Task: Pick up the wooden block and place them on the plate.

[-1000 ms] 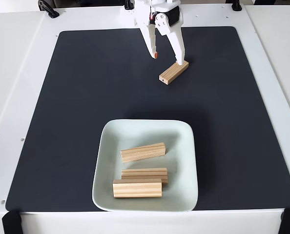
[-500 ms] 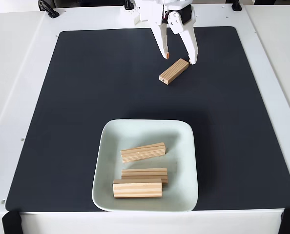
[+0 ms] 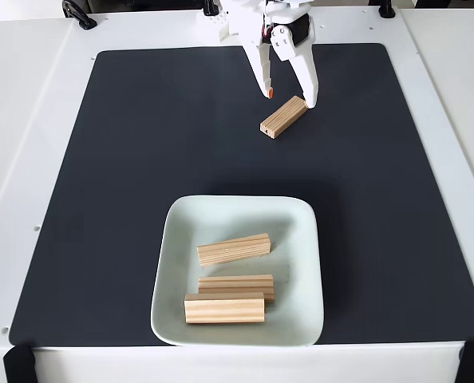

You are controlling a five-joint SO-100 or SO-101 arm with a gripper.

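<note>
While the white two-finger tool (image 3: 289,97) hangs at the far side of the black rectangular mat (image 3: 141,159), its two fingers stand apart and hold nothing. One finger has a small orange tip (image 3: 269,93), and the other finger (image 3: 309,88) comes down just at the far end of a small rectangular block of light pine wood (image 3: 284,116); I cannot tell if it touches the wood. This loose block lies flat on the mat, turned diagonally, with its far end toward the right of the fixed view. Nearer to the camera, the large square plate of pale mint-green colour with rounded corners (image 3: 177,263) sits on the mat close to its front edge. Three more blocks of the same kind lie inside the plate: one slightly tilted block (image 3: 234,249) in the middle, and two blocks toward the front, where the front block (image 3: 224,309) partly covers the block behind it (image 3: 237,282). The mat lies on a white worktop (image 3: 21,120), and the loose block is well apart from the plate.
</note>
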